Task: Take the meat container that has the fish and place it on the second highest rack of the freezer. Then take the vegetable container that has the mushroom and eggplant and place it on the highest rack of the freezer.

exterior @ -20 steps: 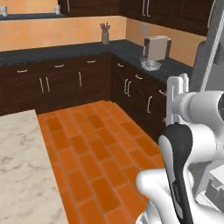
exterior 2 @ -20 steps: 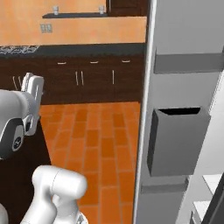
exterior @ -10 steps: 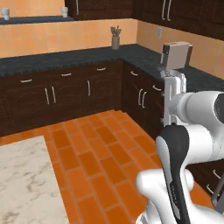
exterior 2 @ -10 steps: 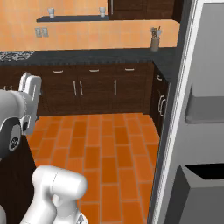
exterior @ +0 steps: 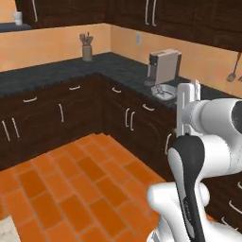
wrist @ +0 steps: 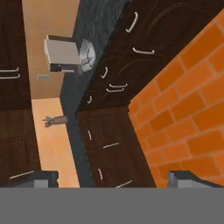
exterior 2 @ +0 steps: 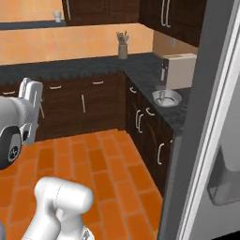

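Dark-wood cabinets (exterior: 56, 118) w/ black counter (exterior: 118, 66) wrap the corner; orange brick floor (exterior: 90, 184) in front. On the counter: utensil holder (exterior: 87, 47) w/ utensils at the corner, beige coffee machine (exterior: 164, 66) further along w/ a round metal dish (exterior: 163, 92) at its foot. No food tubs visible from this spot, fish & veg trays can't be placed. Gripper (wrist: 113, 177): tips sit at far L & R of hand view, jaws spread wide, nothing between them, floor & cabinet fronts seen through the gap. Hand view is rolled sideways, so counter runs vertical there. Right base view adds the freezer door (exterior 2: 206, 131), grey, edge-on at right, w/ a translucent grey door bin (exterior 2: 225, 187) on its inner side; racks themselves not seen. Same view has a small cup on a wall shelf (exterior 2: 28, 23) top left. White arm (exterior: 198, 156) blocks lower right of left base view.
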Available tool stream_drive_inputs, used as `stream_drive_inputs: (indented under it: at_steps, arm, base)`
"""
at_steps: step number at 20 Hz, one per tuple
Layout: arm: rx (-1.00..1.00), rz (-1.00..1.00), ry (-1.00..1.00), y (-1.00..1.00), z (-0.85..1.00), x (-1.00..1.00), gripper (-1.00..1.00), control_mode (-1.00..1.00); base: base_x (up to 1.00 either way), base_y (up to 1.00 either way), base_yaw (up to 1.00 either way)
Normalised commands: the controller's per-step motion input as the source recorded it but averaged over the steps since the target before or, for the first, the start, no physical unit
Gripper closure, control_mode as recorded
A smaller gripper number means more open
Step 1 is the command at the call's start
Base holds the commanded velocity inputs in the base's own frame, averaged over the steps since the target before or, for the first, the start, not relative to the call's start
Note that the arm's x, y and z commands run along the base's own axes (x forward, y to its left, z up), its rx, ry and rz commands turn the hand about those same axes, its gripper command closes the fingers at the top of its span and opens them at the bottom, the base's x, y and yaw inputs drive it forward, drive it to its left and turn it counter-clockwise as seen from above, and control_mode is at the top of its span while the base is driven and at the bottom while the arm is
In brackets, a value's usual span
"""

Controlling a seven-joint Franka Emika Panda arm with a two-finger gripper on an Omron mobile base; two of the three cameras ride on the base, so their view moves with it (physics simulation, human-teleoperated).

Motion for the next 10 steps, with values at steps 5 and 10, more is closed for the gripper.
stream_drive_inputs:
  at_steps: [5, 10]
  arm:
    - [0.00, 0.00, 0.00, 0.00, 0.00, 0.00, -1.00, 1.00]
    - [0.00, 0.00, 0.00, 0.00, 0.00, 0.00, -1.00, 1.00]
  base:
    - [0.88, -0.07, -0.55]
    - [1.00, 0.12, -0.54]
